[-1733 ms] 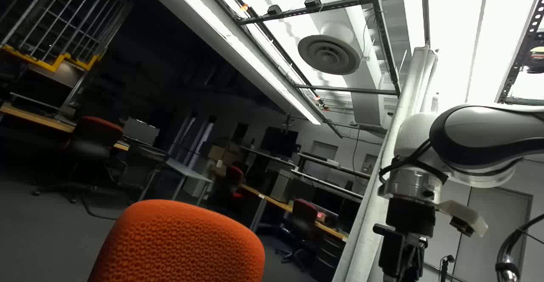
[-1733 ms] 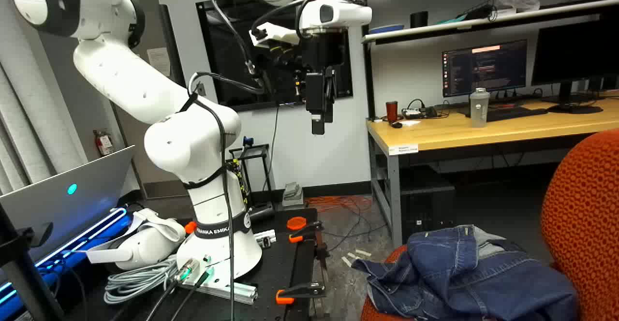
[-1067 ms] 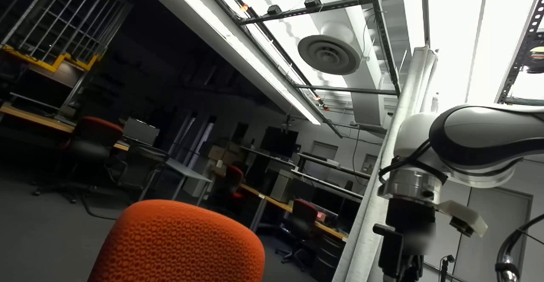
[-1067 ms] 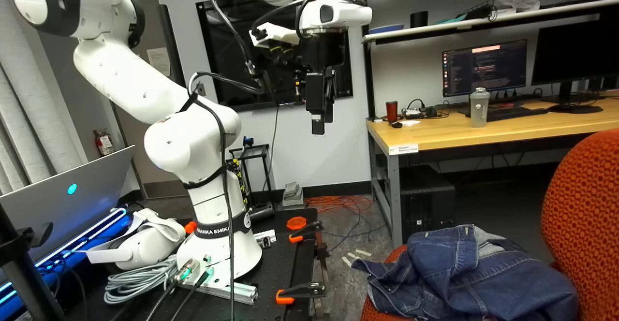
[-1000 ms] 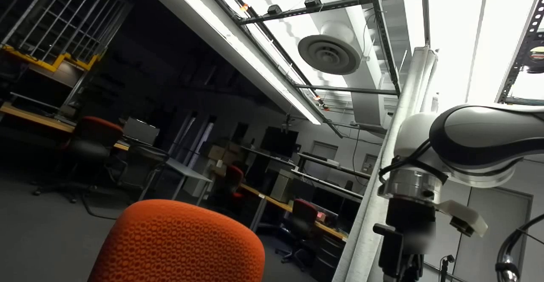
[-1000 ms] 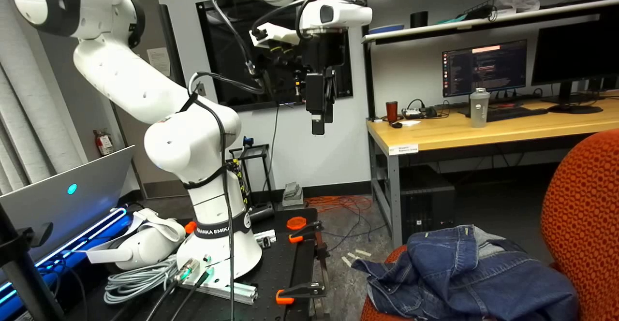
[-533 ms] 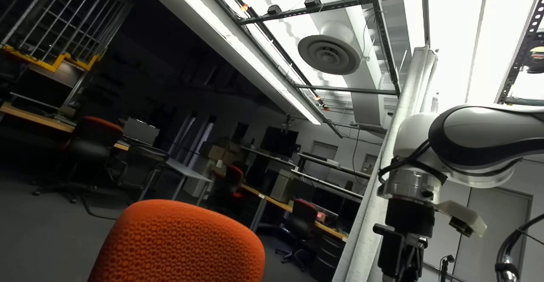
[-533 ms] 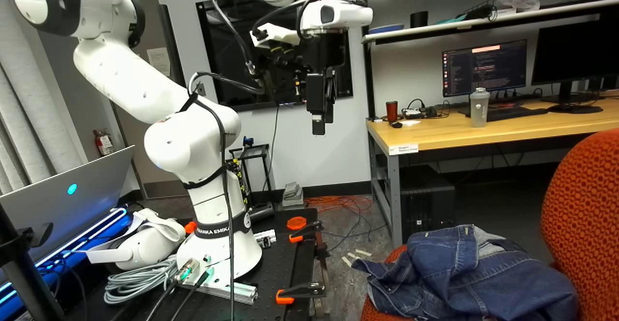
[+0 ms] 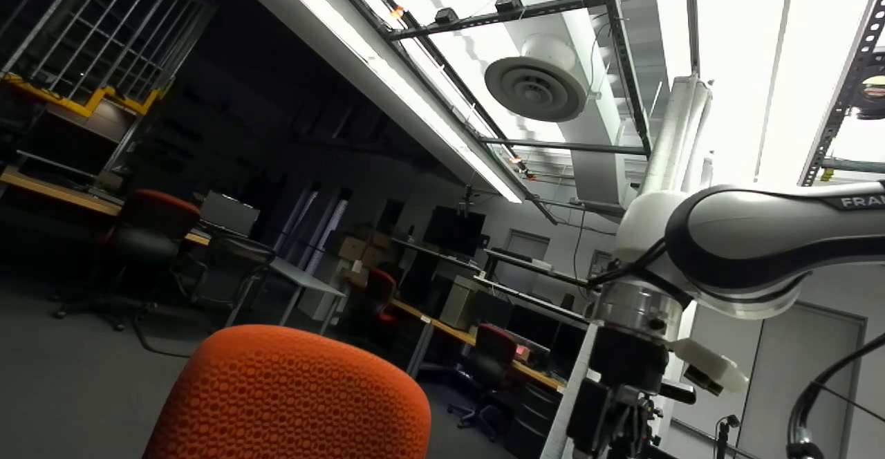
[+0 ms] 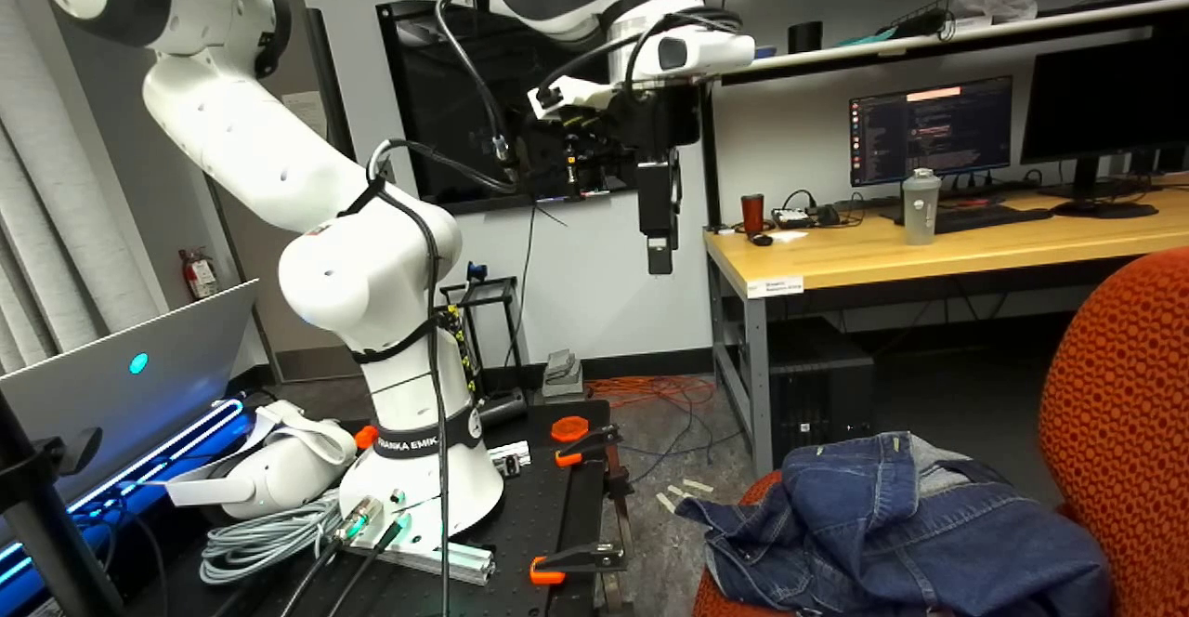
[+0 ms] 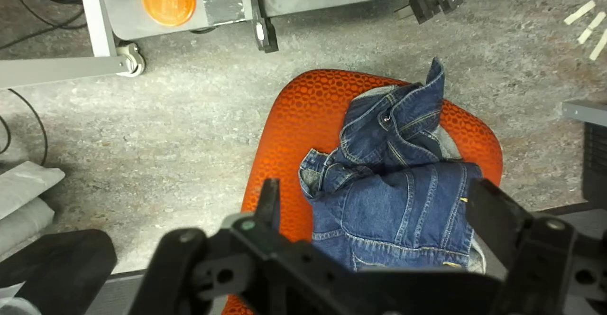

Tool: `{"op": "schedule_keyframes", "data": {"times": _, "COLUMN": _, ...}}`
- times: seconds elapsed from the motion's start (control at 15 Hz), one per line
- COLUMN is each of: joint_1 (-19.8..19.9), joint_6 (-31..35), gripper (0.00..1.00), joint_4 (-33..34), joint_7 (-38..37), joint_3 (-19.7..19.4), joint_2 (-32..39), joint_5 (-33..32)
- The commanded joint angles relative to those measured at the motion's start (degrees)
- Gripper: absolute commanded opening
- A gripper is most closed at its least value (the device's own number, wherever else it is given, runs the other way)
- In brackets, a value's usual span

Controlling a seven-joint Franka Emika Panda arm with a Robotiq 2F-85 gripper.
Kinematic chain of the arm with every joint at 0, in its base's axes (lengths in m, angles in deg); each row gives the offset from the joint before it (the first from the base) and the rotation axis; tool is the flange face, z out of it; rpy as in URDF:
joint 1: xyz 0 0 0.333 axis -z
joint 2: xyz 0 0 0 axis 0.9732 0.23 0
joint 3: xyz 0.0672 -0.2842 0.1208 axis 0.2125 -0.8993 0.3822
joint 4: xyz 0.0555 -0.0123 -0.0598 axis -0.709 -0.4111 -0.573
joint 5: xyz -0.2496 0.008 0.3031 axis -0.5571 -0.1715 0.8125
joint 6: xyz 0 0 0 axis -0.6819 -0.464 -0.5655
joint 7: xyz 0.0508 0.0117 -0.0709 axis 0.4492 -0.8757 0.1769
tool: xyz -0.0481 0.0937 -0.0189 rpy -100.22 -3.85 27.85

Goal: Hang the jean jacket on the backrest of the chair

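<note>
Gripper [image 11: 374,199]: jaws spread wide, holding nothing, pointing down above the chair [image 11: 313,111]. Jean jacket [image 11: 398,210] is next below it, crumpled on the seat [image 11: 284,158], not hung yet. Key relation: the jacket lies well below the gripper and, in an exterior view, also out to the backrest [image 10: 1129,431] side, away from the robot base [image 10: 474,487]. Wrist view frames it between the jaws, but that's just the sightline; they're well apart in height. It's bunched, so the long axis is loose: roughly seat front edge to backrest. Jaws should close across that, which I'd guess suits pinching a fold. One arm [image 10: 251,152] only, so no choice there.

Backrest stands past the jacket's rear end; can't tell if they touch. My read: pre-grasp, task barely begun. Next move is probably down and outward, then a high lift to clear the backrest top. Risk: nipping a single layer and dragging the pile instead of lifting it.

Farther off: a clamp [image 10: 590,558] on the edge of the black worktop [image 10: 548,515], apart from the seat. Farthest: wooden worktop [image 10: 1003,241] with shaker bottle [image 10: 920,208] and monitor [image 10: 929,138].
</note>
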Motion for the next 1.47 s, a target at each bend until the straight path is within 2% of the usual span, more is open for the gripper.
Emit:
{"op": "schedule_keyframes", "data": {"times": 0.0, "joint_1": -1.71, "joint_6": 6.73, "gripper": 1.0, "joint_4": -0.66, "joint_7": -1.68, "joint_3": 1.41, "joint_2": 5.29, "joint_5": 1.8}}
{"op": "schedule_keyframes", "data": {"times": 0.27, "joint_1": -3.78, "joint_6": 15.75, "gripper": 1.0, "joint_4": -0.93, "joint_7": -2.78, "joint_3": 2.97, "joint_2": 12.47, "joint_5": 3.49}}
{"op": "schedule_keyframes", "data": {"times": 0.67, "joint_1": -6.01, "joint_6": 27.42, "gripper": 1.0, "joint_4": 2.44, "joint_7": -5.77, "joint_3": 4.79, "joint_2": 24.85, "joint_5": 6.44}}
{"op": "schedule_keyframes", "data": {"times": 0.8, "joint_1": -6.6, "joint_6": 27.15, "gripper": 1.0, "joint_4": 4.47, "joint_7": -6.16, "joint_3": 4.57, "joint_2": 27.86, "joint_5": 8.37}}
{"op": "schedule_keyframes", "data": {"times": 0.87, "joint_1": -5.83, "joint_6": 26.87, "gripper": 1.0, "joint_4": 1.14, "joint_7": -5.33, "joint_3": 4.68, "joint_2": 23.79, "joint_5": 5.98}}
{"op": "schedule_keyframes", "data": {"times": 1.07, "joint_1": -6.05, "joint_6": 26.88, "gripper": 1.0, "joint_4": 3.43, "joint_7": -5.45, "joint_3": 4.66, "joint_2": 27.16, "joint_5": 6.85}}
{"op": "schedule_keyframes", "data": {"times": 1.4, "joint_1": -6.19, "joint_6": 26.58, "gripper": 1.0, "joint_4": 4.36, "joint_7": -5.51, "joint_3": 4.73, "joint_2": 28.4, "joint_5": 7.02}}
